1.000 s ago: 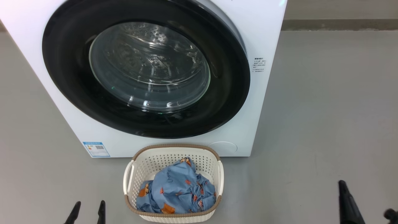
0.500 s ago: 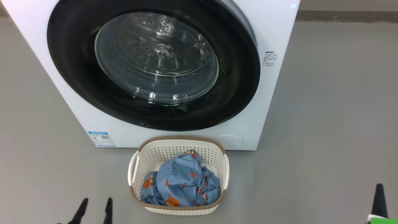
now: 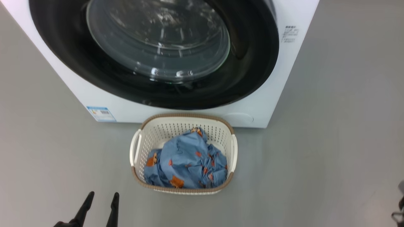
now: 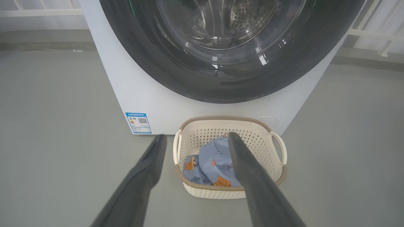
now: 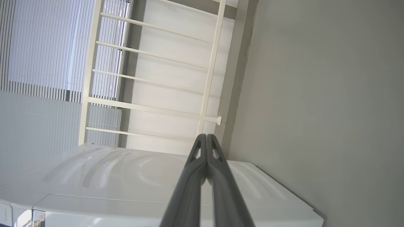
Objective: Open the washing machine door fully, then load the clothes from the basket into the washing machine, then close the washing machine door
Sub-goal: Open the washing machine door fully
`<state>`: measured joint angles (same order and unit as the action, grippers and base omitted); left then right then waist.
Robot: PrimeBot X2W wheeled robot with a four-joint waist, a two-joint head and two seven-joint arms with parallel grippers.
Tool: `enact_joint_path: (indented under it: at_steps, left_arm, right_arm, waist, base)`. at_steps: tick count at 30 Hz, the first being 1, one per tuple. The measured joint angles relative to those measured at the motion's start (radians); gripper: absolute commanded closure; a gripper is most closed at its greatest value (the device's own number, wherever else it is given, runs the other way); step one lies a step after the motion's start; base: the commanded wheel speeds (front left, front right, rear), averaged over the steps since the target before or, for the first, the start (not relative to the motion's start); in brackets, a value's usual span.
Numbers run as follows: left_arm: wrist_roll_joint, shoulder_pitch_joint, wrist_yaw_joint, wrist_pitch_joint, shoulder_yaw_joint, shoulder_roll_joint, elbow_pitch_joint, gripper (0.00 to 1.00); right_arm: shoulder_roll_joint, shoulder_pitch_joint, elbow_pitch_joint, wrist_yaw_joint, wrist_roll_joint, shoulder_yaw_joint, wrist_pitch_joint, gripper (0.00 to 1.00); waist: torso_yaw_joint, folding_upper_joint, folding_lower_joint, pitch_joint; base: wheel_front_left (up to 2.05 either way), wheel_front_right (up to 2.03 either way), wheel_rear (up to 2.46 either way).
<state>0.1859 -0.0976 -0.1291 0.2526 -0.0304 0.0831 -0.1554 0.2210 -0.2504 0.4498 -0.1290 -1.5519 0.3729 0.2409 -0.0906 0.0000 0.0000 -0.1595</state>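
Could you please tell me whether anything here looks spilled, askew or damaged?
Nothing stands out. The basket sits upright on the floor before the washing machine, the clothes are bunched inside it with none over the rim, and the washing machine door shows no cracks.

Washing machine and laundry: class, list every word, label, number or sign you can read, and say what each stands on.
Nothing reads clearly enough to quote.
Blue label at the big white boxy washing machine's lower front corner: square code and print, too small.
Grey print block on its front, right of the glossy black round door: blurred.
Dark scrawl on the light blue printed clothes: illegible.
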Motion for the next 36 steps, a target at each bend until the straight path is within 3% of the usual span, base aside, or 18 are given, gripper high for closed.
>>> enact_joint_path:
  at_steps: [15, 36]
  left_arm:
    - [0.034, -0.004, 0.0, 0.002, 0.061, 0.047, 0.071, 0.0]
    - [0.058, 0.046, 0.0, 0.003, 0.114, 0.078, 0.101, 0.0]
  right_arm:
    - [0.043, -0.272, -0.066, 0.0, -0.027, -0.05, -0.11, 1.0]
    - [0.072, -0.545, -0.101, 0.0, 0.009, -0.34, -0.323, 1.0]
  waist:
    - [0.018, 0.0, 0.0, -0.183]
    - [0.051, 0.0, 0.0, -0.339]
  base:
    - [0.0, 0.0, 0.0]
    - [0.0, 0.0, 0.0]
